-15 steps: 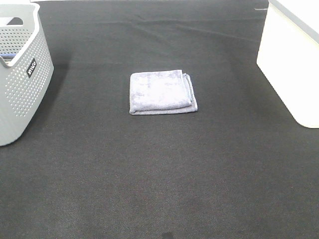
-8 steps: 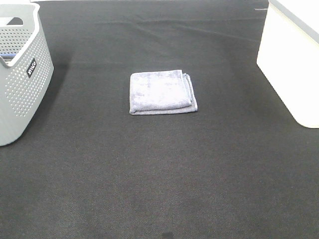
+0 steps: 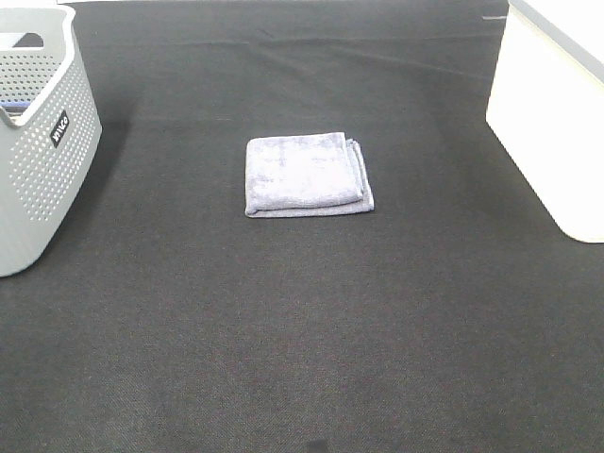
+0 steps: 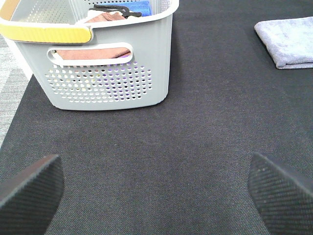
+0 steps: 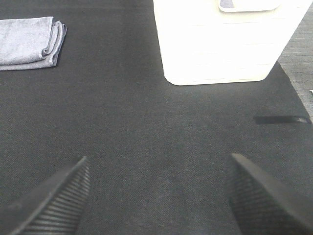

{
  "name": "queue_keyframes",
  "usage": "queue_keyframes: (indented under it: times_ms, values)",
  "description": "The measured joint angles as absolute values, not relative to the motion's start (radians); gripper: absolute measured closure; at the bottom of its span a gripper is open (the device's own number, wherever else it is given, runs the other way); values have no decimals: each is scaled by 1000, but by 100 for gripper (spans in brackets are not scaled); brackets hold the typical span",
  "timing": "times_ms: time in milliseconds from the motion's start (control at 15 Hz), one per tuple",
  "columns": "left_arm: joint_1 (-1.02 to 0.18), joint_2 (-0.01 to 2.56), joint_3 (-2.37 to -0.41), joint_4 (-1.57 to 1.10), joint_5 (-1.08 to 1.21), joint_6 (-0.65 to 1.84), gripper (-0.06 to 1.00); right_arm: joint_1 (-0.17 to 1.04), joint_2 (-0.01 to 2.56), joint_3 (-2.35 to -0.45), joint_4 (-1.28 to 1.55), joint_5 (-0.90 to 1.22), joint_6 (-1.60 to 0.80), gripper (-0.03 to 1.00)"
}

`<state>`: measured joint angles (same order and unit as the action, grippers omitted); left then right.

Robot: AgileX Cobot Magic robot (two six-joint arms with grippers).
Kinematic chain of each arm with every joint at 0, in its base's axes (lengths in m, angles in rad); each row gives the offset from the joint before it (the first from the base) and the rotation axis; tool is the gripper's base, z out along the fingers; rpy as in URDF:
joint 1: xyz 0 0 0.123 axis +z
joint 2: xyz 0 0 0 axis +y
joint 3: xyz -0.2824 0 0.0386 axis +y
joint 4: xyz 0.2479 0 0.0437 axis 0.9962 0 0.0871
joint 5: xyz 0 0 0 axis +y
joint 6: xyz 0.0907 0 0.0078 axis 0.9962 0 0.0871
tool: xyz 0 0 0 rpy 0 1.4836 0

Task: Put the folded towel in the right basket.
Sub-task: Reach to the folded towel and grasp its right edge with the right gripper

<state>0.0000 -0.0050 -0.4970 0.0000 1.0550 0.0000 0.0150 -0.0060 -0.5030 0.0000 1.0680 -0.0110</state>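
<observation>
A folded lavender-grey towel [image 3: 307, 174] lies flat on the black mat in the middle of the exterior view. It also shows in the left wrist view [image 4: 287, 41] and the right wrist view [image 5: 30, 40]. The white right basket [image 3: 555, 111] stands at the right edge; in the right wrist view [image 5: 220, 46] it is ahead of the gripper. My left gripper [image 4: 156, 188] is open and empty, well short of the towel. My right gripper [image 5: 159, 196] is open and empty, away from towel and basket. Neither gripper shows in the exterior view.
A grey perforated basket [image 3: 38, 142] stands at the left edge; the left wrist view [image 4: 98, 54] shows cloths inside it and a yellow handle. The black mat [image 3: 302, 321] covers the table. Grey floor lies beyond the mat's edges [image 5: 298, 54].
</observation>
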Motion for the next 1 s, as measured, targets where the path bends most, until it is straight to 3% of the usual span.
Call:
queue_keyframes:
  times_ms: [1000]
  values:
    - [0, -5, -497, 0, 1055, 0, -3, 15, -6, -503, 0, 1068, -11, 24]
